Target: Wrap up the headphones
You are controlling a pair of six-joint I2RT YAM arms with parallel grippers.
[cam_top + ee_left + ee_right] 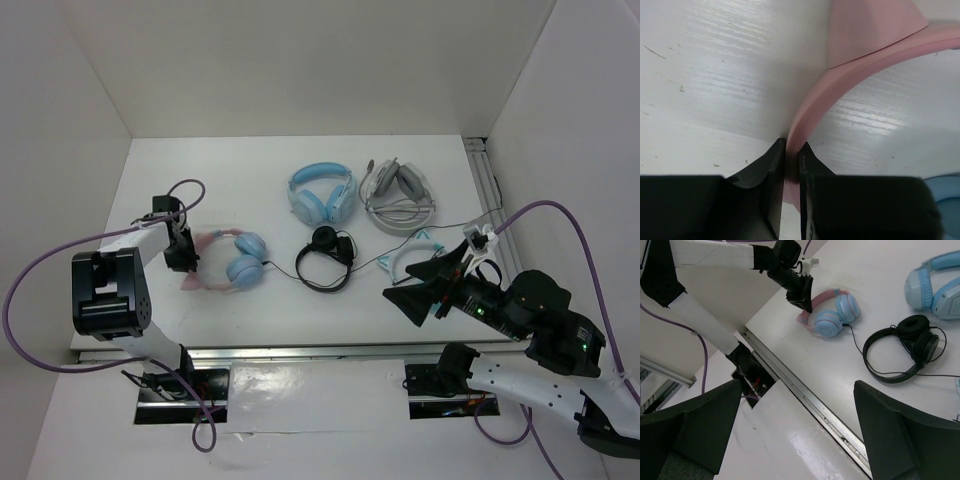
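The left tool [791,150] pinched the headphones [865,35] by the pink band — the right tool [797,425] stood wide open, empty.

open table [220,180] beyond the headphones [232,262], black headphones [324,258] near right

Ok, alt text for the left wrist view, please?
The left arm's two black fingers are shut on the thin pink headband of the cat-eared headphones, which curves away over a white tabletop. A pink triangular ear rises at top; a light blue ear cup shows at bottom right.
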